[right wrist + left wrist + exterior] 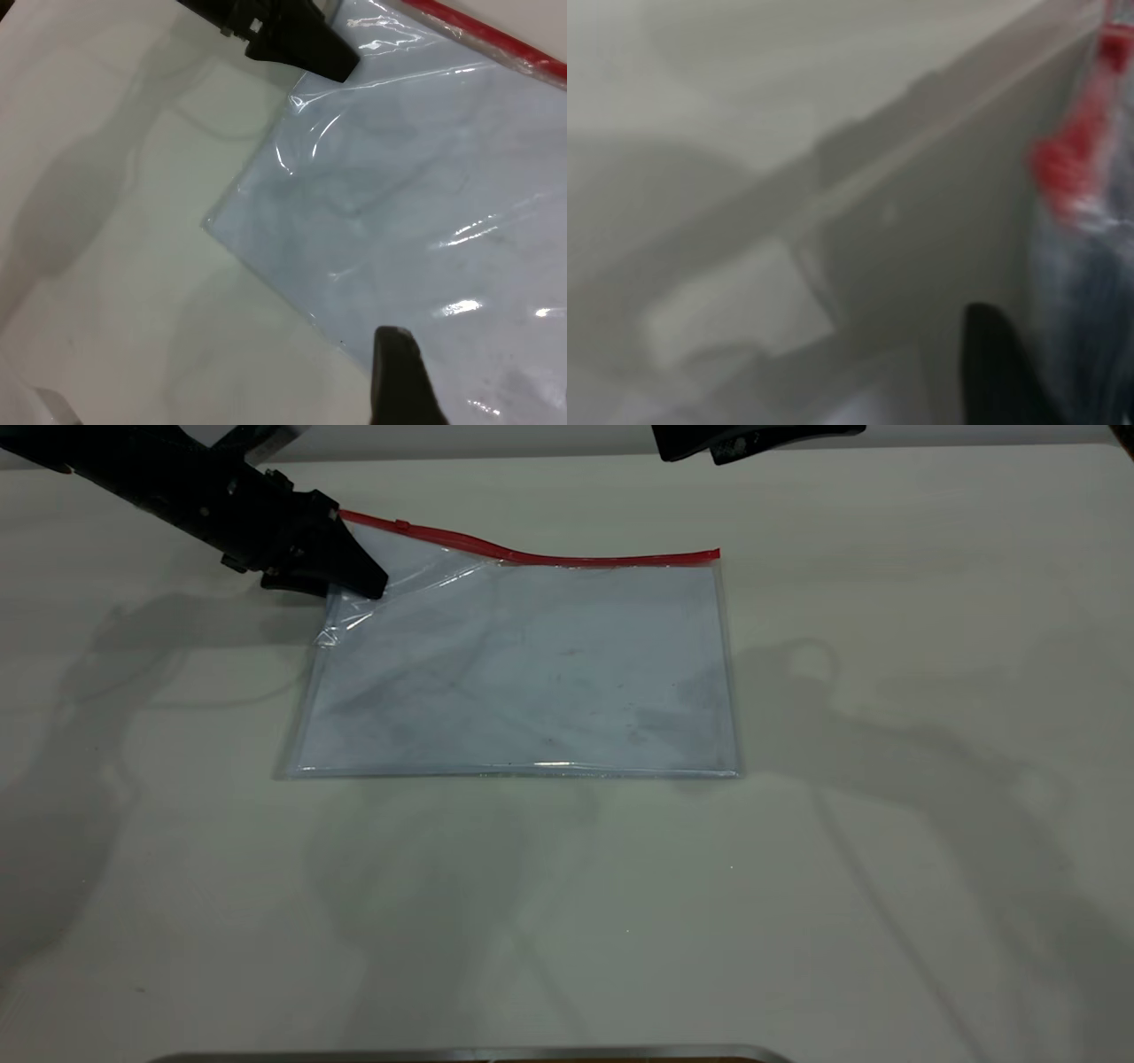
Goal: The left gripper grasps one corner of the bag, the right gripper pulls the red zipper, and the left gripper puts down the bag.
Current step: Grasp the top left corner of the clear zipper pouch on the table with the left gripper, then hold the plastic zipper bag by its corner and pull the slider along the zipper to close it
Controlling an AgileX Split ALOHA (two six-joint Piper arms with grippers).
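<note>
The bag (532,673) lies flat on the white table, with the red zipper (567,560) along its far edge. A small slider tab (401,524) sits near the zipper's left end. My left gripper (368,584) is closing on the bag's far left corner, which is slightly raised, so the zipper curves up there. The left wrist view shows one black finger (1001,372) against the plastic (1090,292) and the red strip (1067,159). My right gripper (735,447) hangs high at the far right, open and empty. One of its fingers (396,372) shows above the bag (425,204).
The white table (567,921) stretches wide in front of and beside the bag. A metal edge (469,1054) runs along the front. The left arm (159,487) reaches in from the far left, and its gripper also shows in the right wrist view (328,55).
</note>
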